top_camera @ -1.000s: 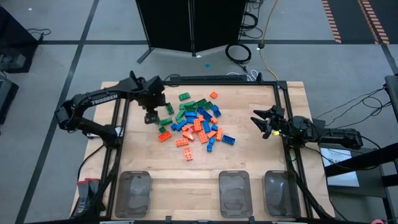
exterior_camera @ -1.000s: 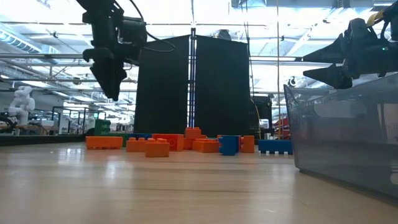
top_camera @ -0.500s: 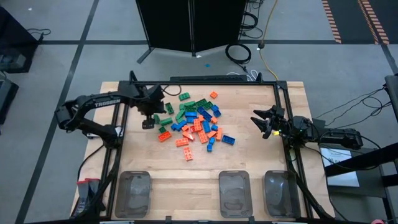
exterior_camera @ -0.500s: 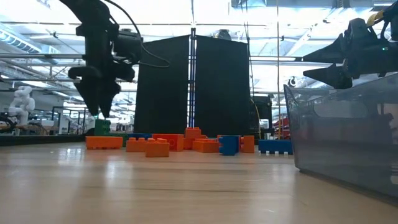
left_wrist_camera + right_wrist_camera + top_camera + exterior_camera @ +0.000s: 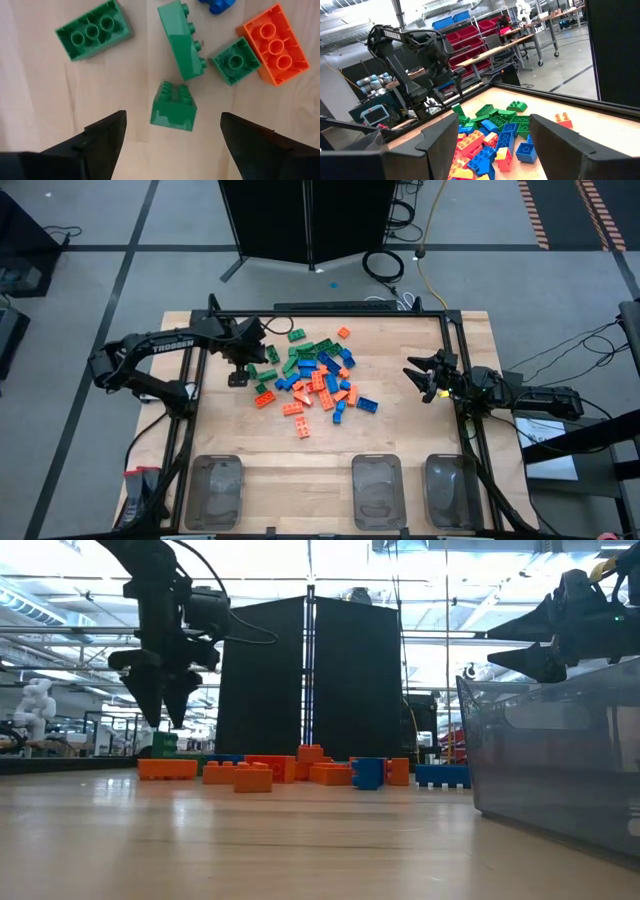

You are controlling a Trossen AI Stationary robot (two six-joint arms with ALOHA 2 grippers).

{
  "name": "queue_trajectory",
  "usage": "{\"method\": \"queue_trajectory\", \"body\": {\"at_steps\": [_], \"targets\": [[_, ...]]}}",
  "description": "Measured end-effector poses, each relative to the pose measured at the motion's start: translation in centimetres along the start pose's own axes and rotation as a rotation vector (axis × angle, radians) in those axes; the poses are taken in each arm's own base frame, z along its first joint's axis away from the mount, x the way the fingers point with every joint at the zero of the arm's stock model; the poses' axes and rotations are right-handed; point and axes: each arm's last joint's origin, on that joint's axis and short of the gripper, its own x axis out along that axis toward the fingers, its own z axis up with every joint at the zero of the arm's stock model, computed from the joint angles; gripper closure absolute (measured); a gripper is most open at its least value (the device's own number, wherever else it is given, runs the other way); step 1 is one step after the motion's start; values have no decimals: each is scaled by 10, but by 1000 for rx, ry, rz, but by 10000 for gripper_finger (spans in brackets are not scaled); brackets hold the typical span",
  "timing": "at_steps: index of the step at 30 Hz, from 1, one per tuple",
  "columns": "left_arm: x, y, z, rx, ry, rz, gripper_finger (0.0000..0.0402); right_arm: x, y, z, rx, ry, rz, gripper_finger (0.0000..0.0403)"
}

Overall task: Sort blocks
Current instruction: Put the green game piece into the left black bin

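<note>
The blocks (image 5: 318,378) lie in a loose pile of green, orange and blue on the wooden table, also seen in the low view (image 5: 300,770). My left gripper (image 5: 239,373) points down, open, over the pile's left edge, its tips above the table (image 5: 161,718). In the left wrist view a small green block (image 5: 173,106) lies on the wood below the gap between its fingers (image 5: 172,145), untouched. My right gripper (image 5: 421,380) waits open and level at the table's right edge (image 5: 495,150).
Three clear trays stand along the near edge (image 5: 215,490) (image 5: 377,490) (image 5: 452,490); one fills the right of the low view (image 5: 550,760). More green blocks (image 5: 94,30) (image 5: 182,40) and an orange one (image 5: 274,44) lie near the left gripper. A black frame rims the table (image 5: 330,310).
My left gripper has come down toward the table at the pile's left edge, rolled a little about its own axis, and opened wider. It is still moving slowly. The blocks have not moved.
</note>
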Motion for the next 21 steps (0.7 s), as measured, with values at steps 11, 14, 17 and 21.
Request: {"method": "queue_trajectory", "body": {"at_steps": [11, 14, 17, 21], "targets": [[26, -10, -16, -2, 43, -37, 75, 0, 0, 0, 2, 0, -1, 165], [30, -9, -15, -8, 21, -17, 77, 0, 0, 0, 2, 0, 0, 165], [30, -7, -12, -26, -15, 11, 90, 0, 0, 0, 2, -1, -1, 165], [30, -5, -9, -24, -45, 30, 116, 0, 0, 0, 2, 0, -2, 165]]}}
